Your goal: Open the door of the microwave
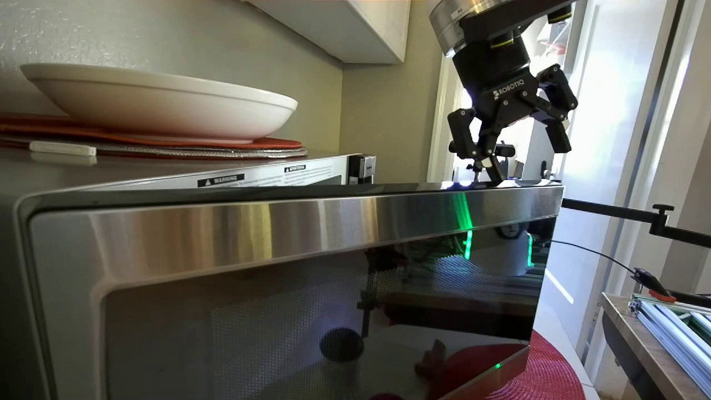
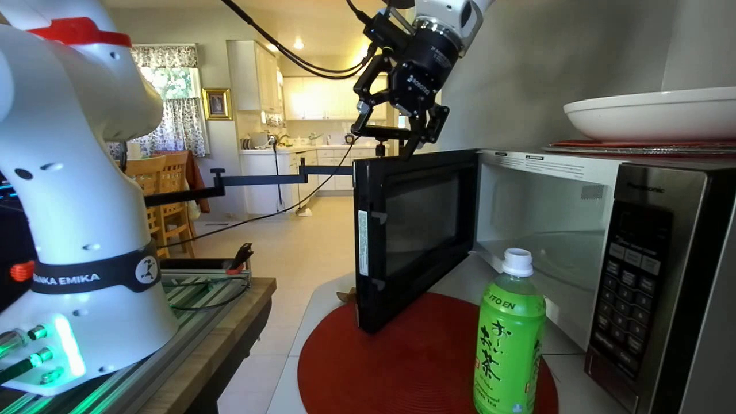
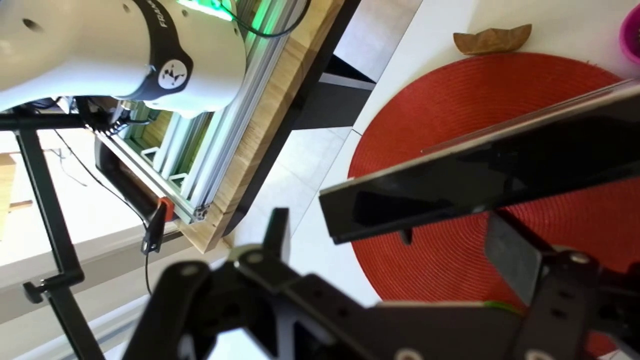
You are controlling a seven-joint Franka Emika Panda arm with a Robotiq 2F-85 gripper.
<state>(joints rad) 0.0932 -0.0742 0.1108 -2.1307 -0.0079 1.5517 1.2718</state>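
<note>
My gripper (image 1: 527, 165) has its fingers (image 1: 558, 138) apart at the top of the door (image 2: 424, 221), one tip by the door's inner side though I can't tell if it touches, and that door stands swung out from the microwave (image 2: 638, 224), over a red mat (image 2: 397, 359) near a green bottle (image 2: 509, 345).
</note>
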